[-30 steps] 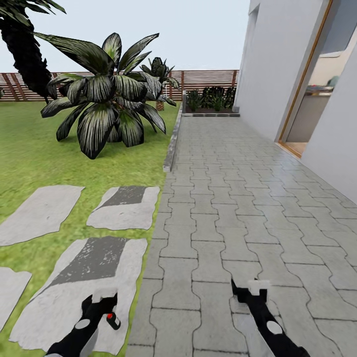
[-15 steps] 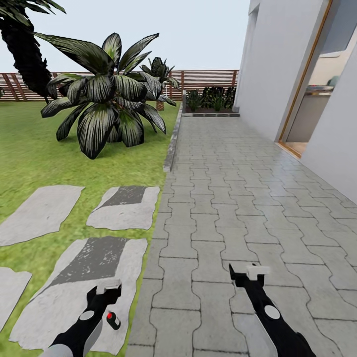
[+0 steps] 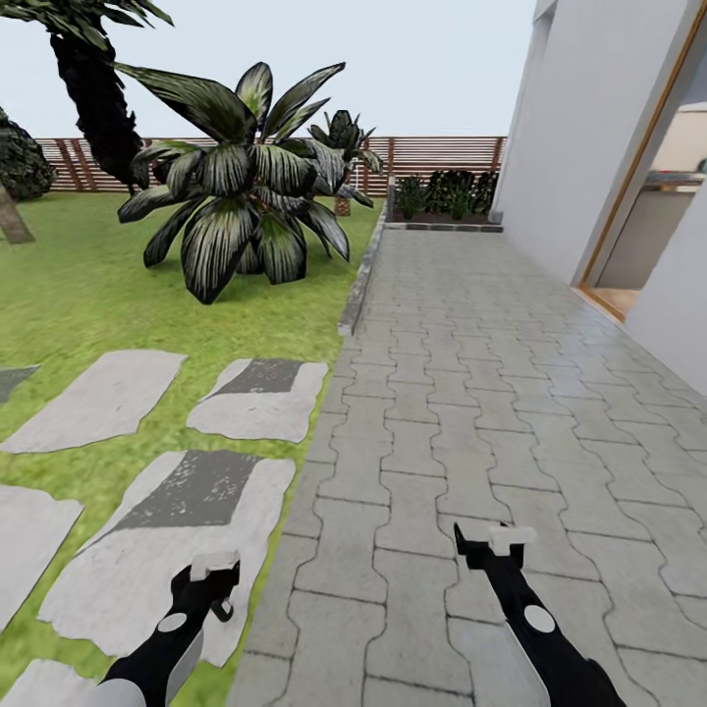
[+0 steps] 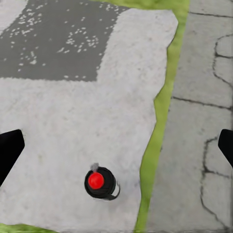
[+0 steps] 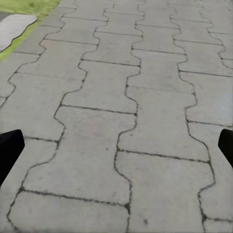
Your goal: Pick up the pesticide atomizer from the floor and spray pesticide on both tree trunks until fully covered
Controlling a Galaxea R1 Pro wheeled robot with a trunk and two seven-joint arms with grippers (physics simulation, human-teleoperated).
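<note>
The pesticide atomizer (image 4: 101, 183) is a small black canister with a red top. It stands upright on a pale stepping stone (image 4: 73, 121) near the strip of grass beside the paving. My left gripper (image 4: 118, 148) hangs open above it, its dark fingertips (image 4: 9, 153) spread wide to either side. In the head view the left gripper (image 3: 214, 570) covers most of the atomizer (image 3: 225, 610). My right gripper (image 3: 501, 538) is open over the grey paving with nothing in it. A pale trunk base (image 3: 12, 218) shows at the lawn's far left edge.
A low broad-leaved palm (image 3: 245, 187) and a dark scaly palm trunk (image 3: 93, 98) stand on the lawn ahead. A stone kerb (image 3: 358, 285) divides grass from paving. The white house wall (image 3: 589, 147) with a doorway lies to the right. The brown slat fence (image 3: 432, 157) runs behind.
The head view has swung left, so the whole scene shifted right. My left gripper now covers most of the atomizer in that view. The right arm has hardly moved.
</note>
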